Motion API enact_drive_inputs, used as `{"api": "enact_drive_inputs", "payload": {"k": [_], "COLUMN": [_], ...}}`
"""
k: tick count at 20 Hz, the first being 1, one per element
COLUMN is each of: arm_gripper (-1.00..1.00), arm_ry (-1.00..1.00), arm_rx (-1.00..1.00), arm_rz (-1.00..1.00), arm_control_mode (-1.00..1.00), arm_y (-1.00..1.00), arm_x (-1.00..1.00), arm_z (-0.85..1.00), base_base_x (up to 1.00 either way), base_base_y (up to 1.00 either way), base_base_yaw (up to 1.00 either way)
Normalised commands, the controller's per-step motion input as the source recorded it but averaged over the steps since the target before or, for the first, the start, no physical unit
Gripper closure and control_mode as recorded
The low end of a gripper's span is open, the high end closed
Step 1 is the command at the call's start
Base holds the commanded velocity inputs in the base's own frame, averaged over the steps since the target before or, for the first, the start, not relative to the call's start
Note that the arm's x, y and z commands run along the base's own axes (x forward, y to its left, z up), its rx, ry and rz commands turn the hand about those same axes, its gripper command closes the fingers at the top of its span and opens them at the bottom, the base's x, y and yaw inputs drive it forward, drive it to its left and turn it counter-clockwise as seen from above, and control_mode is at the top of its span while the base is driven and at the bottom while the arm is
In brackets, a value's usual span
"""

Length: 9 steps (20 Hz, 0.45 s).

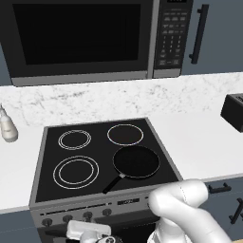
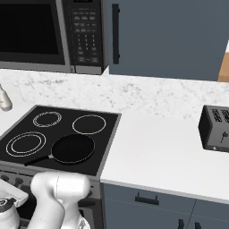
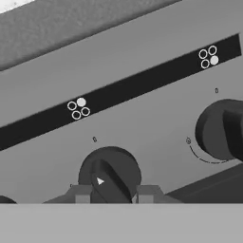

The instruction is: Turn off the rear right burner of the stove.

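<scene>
The stove (image 1: 45, 166) is a black glass cooktop with a grey front panel (image 3: 142, 118). Its rear right burner (image 1: 125, 134) (image 2: 89, 124) has one thin white rim and a black disc. My gripper (image 1: 90, 232) (image 2: 8, 202) is low against the front panel. In the hand view the gripper (image 3: 113, 193) is shut on a dark knob (image 3: 110, 173), with a fingertip (image 3: 81, 193) on each side. Above this knob, a four-circle mark (image 3: 78, 108) has its upper right circle filled.
A black frying pan (image 1: 136, 161) sits on the front right zone, handle pointing to the front left. Another knob (image 3: 220, 129) is to the right. A microwave (image 1: 80, 38) hangs above, a toaster (image 2: 217, 129) stands on the right counter, and a pale bottle (image 1: 6, 127) is on the left.
</scene>
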Motion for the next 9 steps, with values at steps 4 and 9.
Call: {"api": "enact_drive_inputs", "payload": {"k": [4, 9], "arm_gripper": [1.0, 1.0], "arm_ry": [0.0, 0.03], "arm_rx": [0.31, 0.37], "arm_rz": [0.08, 0.1], "arm_control_mode": [-1.0, -1.0], "arm_y": [-0.06, -0.03], "arm_x": [0.0, 0.0], "arm_z": [0.13, 0.08], "base_base_x": [0.0, 0.0], "base_base_y": [0.0, 0.0], "base_base_yaw": [0.0, 0.0]}}
